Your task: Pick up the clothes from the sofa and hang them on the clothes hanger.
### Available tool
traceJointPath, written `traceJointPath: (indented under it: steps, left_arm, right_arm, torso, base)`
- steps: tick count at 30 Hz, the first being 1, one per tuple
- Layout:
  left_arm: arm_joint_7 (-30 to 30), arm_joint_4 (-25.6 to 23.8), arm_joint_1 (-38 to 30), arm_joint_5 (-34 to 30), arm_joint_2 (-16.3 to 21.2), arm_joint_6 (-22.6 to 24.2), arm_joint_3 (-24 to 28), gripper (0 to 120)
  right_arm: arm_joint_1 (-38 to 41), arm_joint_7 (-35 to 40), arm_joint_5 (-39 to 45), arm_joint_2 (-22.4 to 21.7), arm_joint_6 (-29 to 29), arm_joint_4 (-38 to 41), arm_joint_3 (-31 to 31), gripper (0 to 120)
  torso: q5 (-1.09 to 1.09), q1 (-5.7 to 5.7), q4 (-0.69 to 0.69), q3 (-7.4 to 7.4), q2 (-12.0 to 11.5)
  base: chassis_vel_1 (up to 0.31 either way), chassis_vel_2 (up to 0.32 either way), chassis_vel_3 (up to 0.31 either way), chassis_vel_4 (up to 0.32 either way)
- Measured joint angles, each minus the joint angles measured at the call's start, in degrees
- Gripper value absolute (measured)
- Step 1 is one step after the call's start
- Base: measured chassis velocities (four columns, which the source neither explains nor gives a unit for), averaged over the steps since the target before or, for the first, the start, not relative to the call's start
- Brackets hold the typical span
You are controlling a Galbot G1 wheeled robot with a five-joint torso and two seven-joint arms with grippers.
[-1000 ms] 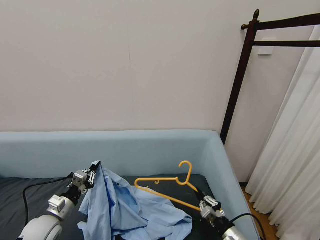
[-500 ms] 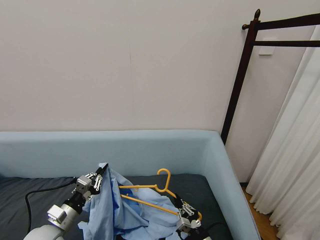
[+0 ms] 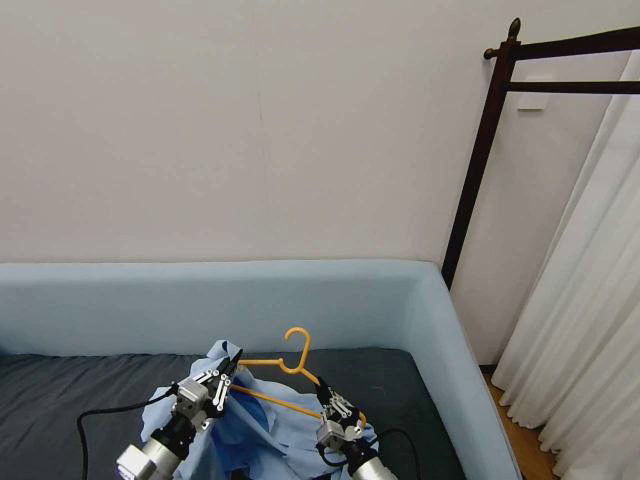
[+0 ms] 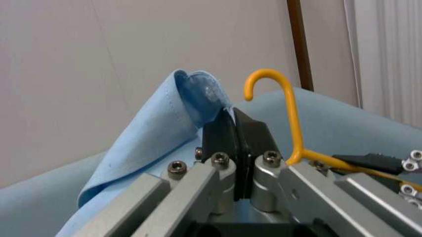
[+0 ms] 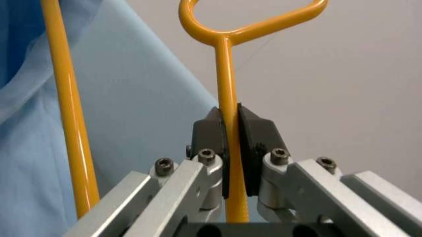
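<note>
A light blue shirt (image 3: 262, 428) lies bunched on the dark sofa seat (image 3: 70, 400). My left gripper (image 3: 226, 379) is shut on the shirt's collar (image 4: 191, 101), holding it up. An orange hanger (image 3: 290, 362) slants across the shirt, hook upward. My right gripper (image 3: 338, 411) is shut on the hanger's arm; in the right wrist view the pads pinch the orange rod (image 5: 228, 118). The hanger's left tip sits close to the left gripper. The hook (image 4: 280, 106) stands just beside the collar.
The sofa has a pale blue back and side (image 3: 430, 310). A dark wooden clothes rack (image 3: 490, 130) stands to the right past the sofa's end. White curtains (image 3: 590, 320) hang at far right. A black cable (image 3: 95, 425) trails from the left arm.
The right gripper has carried the hanger leftward over the shirt. The left gripper with the collar has shifted right, so the two now meet near the middle.
</note>
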Motion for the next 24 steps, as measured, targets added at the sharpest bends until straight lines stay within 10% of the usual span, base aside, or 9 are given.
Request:
traceJointPath:
  steps: [24]
  left_arm:
    - [0.24, 1.48, -1.27, 0.22, 0.42, -1.28, -1.51, 0]
  right_arm:
    - [-4.67, -3.74, -10.95, -5.31, 8.94, 1.08, 7.35, 4]
  torso:
    - [0.0, 0.0, -0.02, 0.0, 0.0]
  base:
    - [0.0, 0.0, 0.0, 0.0]
